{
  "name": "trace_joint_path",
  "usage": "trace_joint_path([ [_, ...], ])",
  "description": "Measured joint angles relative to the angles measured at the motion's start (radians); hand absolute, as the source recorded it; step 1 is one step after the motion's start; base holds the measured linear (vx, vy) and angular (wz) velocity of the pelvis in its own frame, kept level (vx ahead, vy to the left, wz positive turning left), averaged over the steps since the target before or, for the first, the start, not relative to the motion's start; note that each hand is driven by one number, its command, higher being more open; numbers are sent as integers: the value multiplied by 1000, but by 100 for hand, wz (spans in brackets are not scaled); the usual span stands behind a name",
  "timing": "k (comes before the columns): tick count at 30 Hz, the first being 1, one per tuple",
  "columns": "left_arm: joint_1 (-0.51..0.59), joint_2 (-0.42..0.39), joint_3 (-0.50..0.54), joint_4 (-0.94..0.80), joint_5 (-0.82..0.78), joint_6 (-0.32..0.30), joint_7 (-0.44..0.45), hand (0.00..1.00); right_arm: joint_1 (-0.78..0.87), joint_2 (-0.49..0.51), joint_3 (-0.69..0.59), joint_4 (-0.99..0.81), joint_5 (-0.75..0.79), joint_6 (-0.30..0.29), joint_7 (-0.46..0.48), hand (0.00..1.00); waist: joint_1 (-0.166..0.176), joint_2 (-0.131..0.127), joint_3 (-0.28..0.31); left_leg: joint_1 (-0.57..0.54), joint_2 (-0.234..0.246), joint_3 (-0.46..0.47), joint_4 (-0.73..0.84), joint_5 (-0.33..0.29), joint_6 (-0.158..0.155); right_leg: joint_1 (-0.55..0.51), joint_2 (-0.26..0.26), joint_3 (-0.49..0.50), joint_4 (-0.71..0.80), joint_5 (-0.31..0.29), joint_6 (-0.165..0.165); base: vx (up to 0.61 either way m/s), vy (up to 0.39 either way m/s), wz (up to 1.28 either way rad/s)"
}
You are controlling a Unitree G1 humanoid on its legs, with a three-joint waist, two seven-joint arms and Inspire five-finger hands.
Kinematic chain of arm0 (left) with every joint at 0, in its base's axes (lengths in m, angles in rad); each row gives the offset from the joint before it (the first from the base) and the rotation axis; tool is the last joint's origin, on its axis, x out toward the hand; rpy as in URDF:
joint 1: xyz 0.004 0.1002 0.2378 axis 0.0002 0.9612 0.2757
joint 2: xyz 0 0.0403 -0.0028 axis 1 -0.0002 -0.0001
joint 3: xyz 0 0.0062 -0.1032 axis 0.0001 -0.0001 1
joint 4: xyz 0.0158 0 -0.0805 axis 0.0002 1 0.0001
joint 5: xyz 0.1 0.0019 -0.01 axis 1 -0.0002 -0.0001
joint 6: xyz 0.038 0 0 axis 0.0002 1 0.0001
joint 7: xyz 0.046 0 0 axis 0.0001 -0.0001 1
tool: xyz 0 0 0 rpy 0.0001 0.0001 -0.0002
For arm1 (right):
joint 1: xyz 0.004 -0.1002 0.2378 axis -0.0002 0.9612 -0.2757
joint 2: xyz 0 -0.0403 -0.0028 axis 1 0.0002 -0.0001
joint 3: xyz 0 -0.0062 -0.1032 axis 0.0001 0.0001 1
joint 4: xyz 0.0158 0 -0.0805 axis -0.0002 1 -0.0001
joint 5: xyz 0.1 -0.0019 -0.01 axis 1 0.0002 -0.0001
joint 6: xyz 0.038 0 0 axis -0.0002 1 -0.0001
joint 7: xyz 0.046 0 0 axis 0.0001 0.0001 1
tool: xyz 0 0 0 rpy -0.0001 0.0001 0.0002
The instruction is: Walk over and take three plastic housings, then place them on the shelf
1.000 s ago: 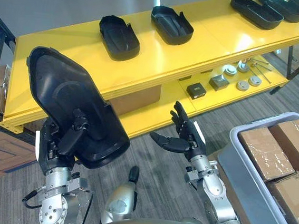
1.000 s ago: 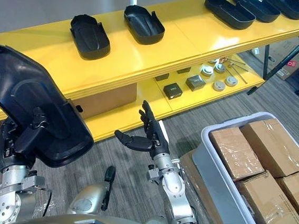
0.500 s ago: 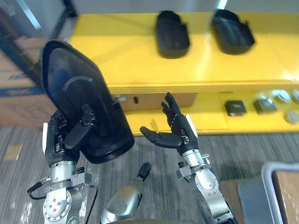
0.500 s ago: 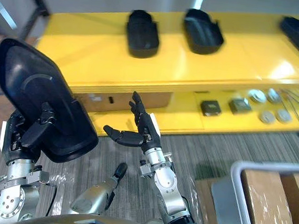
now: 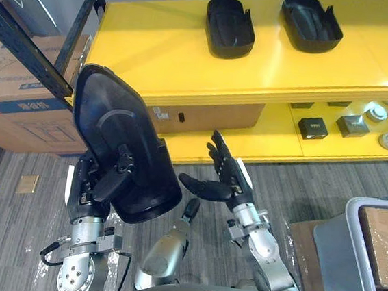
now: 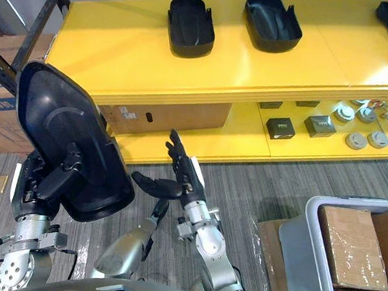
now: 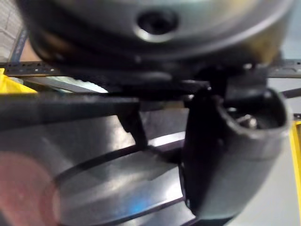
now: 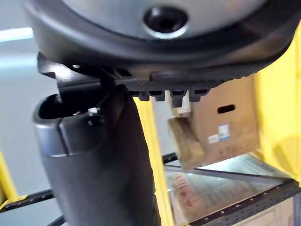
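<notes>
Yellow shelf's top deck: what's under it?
A cardboard box, dark blocks and round metal parts on the lower deck. Anything further back is covered by the top deck.

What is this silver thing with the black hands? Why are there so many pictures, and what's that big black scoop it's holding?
It is a walking robot with two arms. Two pictures come from cameras in its head, looking down, like its eyes. The two very close, dark ones come from little cameras on its wrists.

Its left hand has its fingers curled round a black plastic housing, a hollow shell held upright. Its right hand is open and holds nothing.

In front stands a yellow shelf with several more housings lying on top. On its lower board are small metal parts and a cardboard box. On the robot's right is a grey bin with wrapped boxes inside.
</notes>
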Motion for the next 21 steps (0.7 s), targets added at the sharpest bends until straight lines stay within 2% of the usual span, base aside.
trace_joint_path([
  [2,4,0,0,5,1,0,23,0,-7,2,3,0,-1,-2,-6,100,3,-2,15,0,0,23,13,-4,0,0,-8,13,-1,-4,-1,6,19,-23],
  [4,-4,1,7,21,0,0,49,0,-18,12,9,0,2,-16,-19,100,6,-23,27,-14,-8,71,51,-18,5,0,-33,29,-12,-3,-1,75,71,-24],
  [5,-6,2,13,21,0,0,61,0,-18,23,8,0,9,-36,-23,100,6,-33,30,-34,-17,86,85,-16,18,0,-38,30,-20,-4,1,147,73,-10],
  [8,-65,10,13,22,2,1,86,0,-38,37,-4,-10,12,-63,-56,100,4,-60,41,-70,-57,100,130,-36,47,0,-62,31,-43,24,44,157,59,8],
  [10,-113,11,13,22,3,2,99,0,-75,43,-12,-9,11,-63,-88,100,5,-67,48,-75,-74,115,170,-68,61,10,-83,43,-37,40,56,135,85,-1],
  [12,-166,15,15,19,3,1,102,0,-114,46,-24,-13,-8,-67,-113,100,5,-67,48,-74,-82,139,229,-143,73,17,-95,78,-19,77,47,87,112,-21],
  [14,-188,21,15,19,4,2,98,0,-122,50,-34,-20,-9,-71,-126,100,1,-66,47,-69,-78,148,241,-166,75,15,-94,103,0,108,37,43,86,-13],
  [15,-212,21,15,19,4,2,86,0,-122,51,-50,-27,-8,-73,-130,100,0,-70,44,-54,-68,174,209,-176,65,-4,-97,122,20,150,10,30,43,2],
  [16,-222,21,15,21,4,2,82,0,-120,52,-59,-27,-7,-75,-131,100,-6,-84,41,-62,-72,193,237,-192,72,-18,-120,135,30,164,-2,111,93,-15],
  [17,-225,17,17,20,4,1,74,0,-109,52,-76,-35,-6,-76,-130,100,-2,-85,36,-90,-65,240,421,-312,112,-51,-126,187,114,168,-4,157,94,-17],
  [18,-225,20,20,21,4,1,73,0,-104,54,-83,-36,-5,-77,-130,100,-3,-81,34,-89,-61,242,434,-349,122,-73,-135,203,178,176,-15,242,166,-20],
  [19,-227,23,21,27,5,8,77,0,-91,64,-101,-36,-5,-76,-130,100,-20,-92,29,-64,-72,243,418,-355,132,-143,-164,246,288,252,-35,242,148,-8],
  [20,-217,23,21,25,6,8,87,0,-64,65,-111,-36,-5,-76,-131,100,-32,-92,23,-22,-71,244,367,-348,144,-197,-175,274,372,386,-43,179,127,-11],
  [21,-216,24,22,24,6,8,92,0,-46,66,-114,-36,-6,-76,-131,100,-34,-92,22,7,-68,240,339,-344,150,-221,-181,281,417,447,-43,213,125,-24],
])
